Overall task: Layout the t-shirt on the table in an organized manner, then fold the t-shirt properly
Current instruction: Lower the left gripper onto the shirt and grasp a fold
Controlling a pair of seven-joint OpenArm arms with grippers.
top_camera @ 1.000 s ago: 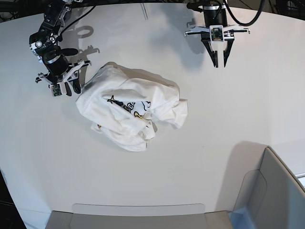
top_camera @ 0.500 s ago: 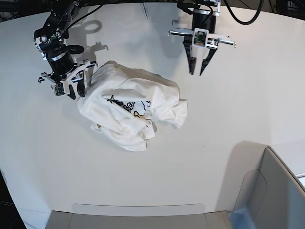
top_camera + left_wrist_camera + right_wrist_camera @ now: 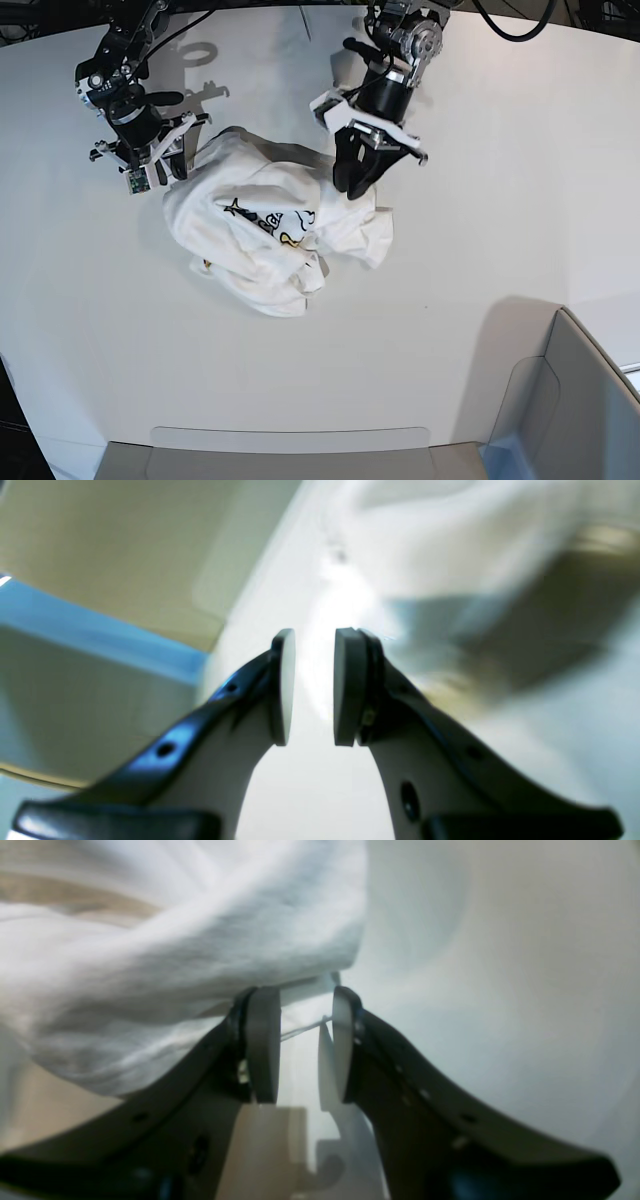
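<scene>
The crumpled white cloth t-shirt lay bunched on the plain white desk, long axis running diagonally. The right claw stood parted at the shirt's edge, gripping nothing. The left claw was also parted, empty, over its far side.

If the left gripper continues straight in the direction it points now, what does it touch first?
Most likely the t-shirt. In the base view the left gripper points down at the crumpled cloth's upper right edge, jaws slightly apart and empty. Its wrist view is blurred, so it might meet the table just beside the cloth instead.
</scene>
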